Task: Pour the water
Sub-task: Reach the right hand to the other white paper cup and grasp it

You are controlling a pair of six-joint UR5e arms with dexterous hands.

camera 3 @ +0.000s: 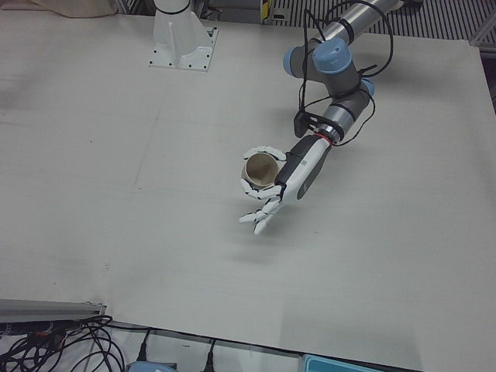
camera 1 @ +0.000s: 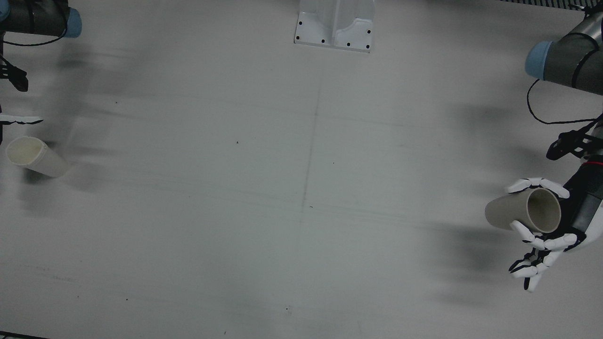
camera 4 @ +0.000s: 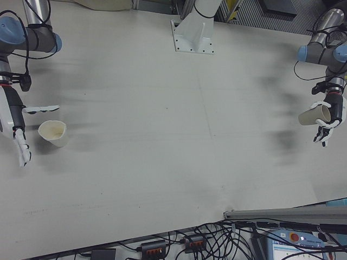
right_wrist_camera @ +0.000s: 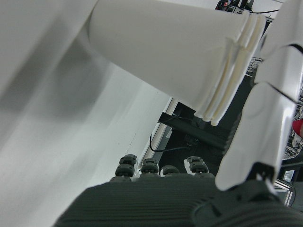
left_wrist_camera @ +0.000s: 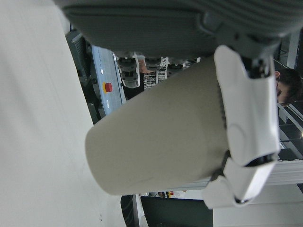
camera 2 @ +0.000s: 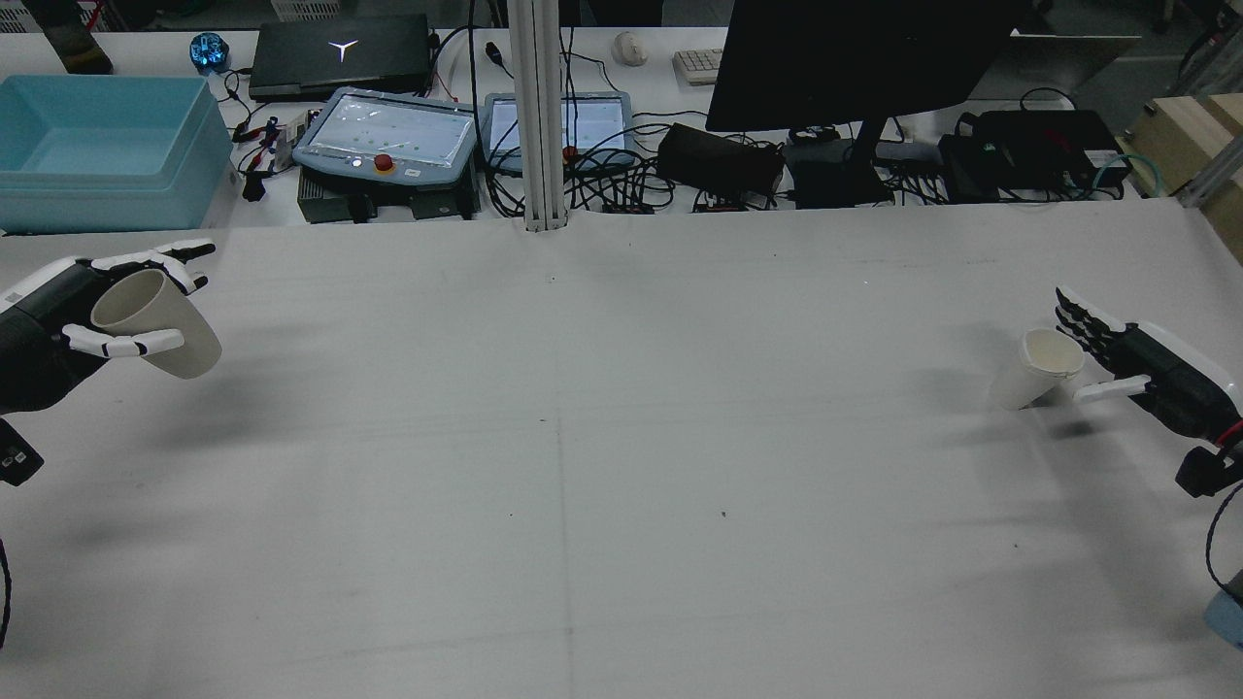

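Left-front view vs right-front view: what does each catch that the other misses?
Only the left-front view shows the left arm up to its blue-capped joint from close by.

Only the right-front view shows the right hand with its fingers apart beside the white cup, which stands on the table apart from that hand.

Both show the left hand holding the beige cup tilted above the table, and the white pedestal at the far edge.

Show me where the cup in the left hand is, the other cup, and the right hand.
Held cup (camera 1: 506,212), front view, on its side wall.
White cup (camera 2: 1044,355), rear view, inside its mouth.
Right hand (camera 2: 1151,369), rear view, on its dark palm.
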